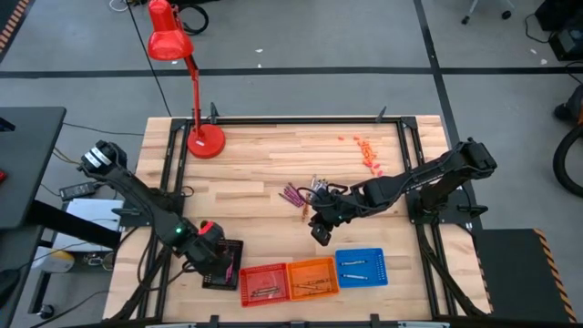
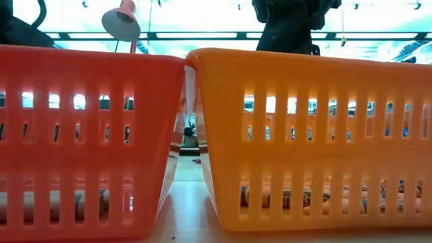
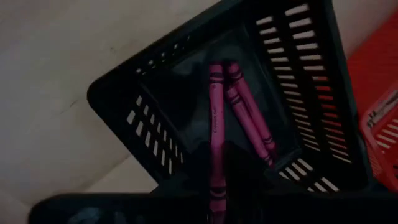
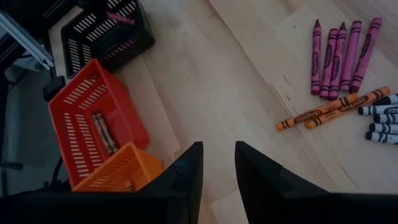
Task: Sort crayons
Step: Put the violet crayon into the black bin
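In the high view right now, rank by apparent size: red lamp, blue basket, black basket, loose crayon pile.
1. red lamp, base to shade.
2. blue basket.
3. black basket, partly under the left gripper, so unsure against blue.
4. loose crayon pile.

Setting: robotics lab or research workshop. Evidence as follows.
- Butcher-block wooden worktop (image 1: 273,164) bounded by a black metal frame (image 1: 173,159), with two dark robot arms, left (image 1: 137,196) and right (image 1: 428,173), mounted at its sides.
- Grey floor (image 1: 310,46) marked with dark tape lines (image 1: 428,36).
- Loose cables (image 1: 123,5) trailing across the floor and beside the rig.
- Red desk lamp (image 1: 168,41) standing on the worktop's far edge.
- Wheeled chair base (image 1: 487,9) at the far side.
- Long ceiling strip lights (image 2: 196,35) visible in the low view.
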